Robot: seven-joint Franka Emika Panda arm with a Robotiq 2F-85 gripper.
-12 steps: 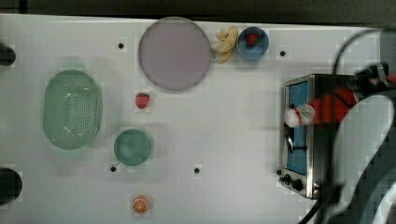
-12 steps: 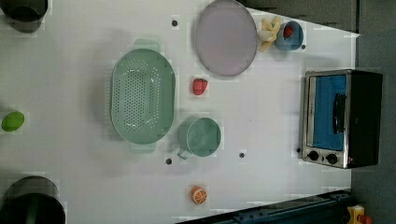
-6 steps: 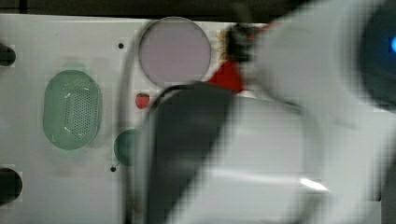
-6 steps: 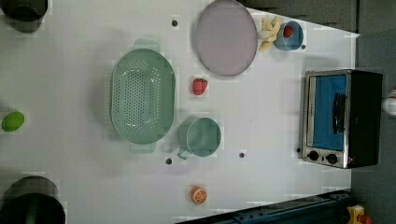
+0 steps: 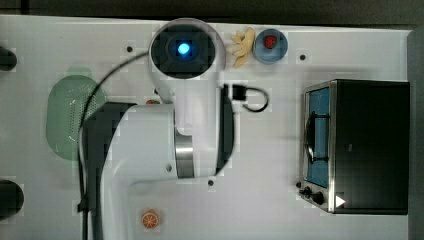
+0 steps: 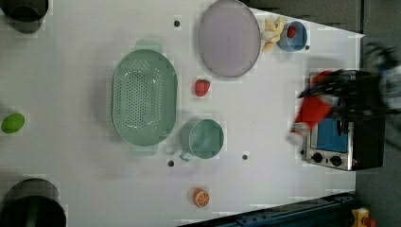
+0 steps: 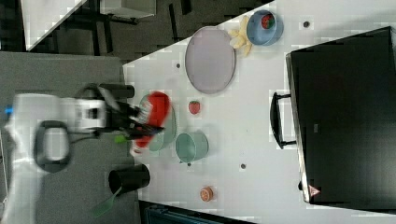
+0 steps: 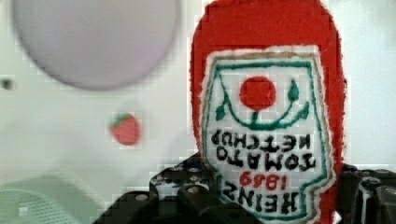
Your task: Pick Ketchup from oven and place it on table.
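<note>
The ketchup [image 8: 266, 93], a red bottle with a white label, stands close before the wrist camera between my gripper's [image 8: 275, 198] black fingers [image 8: 187, 189], which are shut on it. Below it lie the white table [image 8: 60, 121], a strawberry [image 8: 126, 129] and a grey plate [image 8: 95, 42]. In the right view my gripper [image 7: 140, 122] carries the ketchup [image 7: 155, 114] over the green colander's side. The left view has the gripper [image 6: 333, 97] blurred, with the ketchup [image 6: 313, 112] just in front of the oven [image 6: 340, 144]. The oven [image 5: 370, 145] stands at the top view's right, and my white arm [image 5: 165, 145] covers the table's [image 5: 270, 150] middle.
A green colander [image 6: 144, 97], teal cup [image 6: 203, 138], grey plate [image 6: 229, 38], strawberry [image 6: 202, 87], orange half [image 6: 201, 197] and blue bowl [image 6: 292, 35] lie on the table. Black cylinders [image 6: 30, 205] stand at two of its corners.
In the top view my arm has swung from the oven's front out over the table's middle. In the left view the gripper has come into sight carrying the ketchup.
</note>
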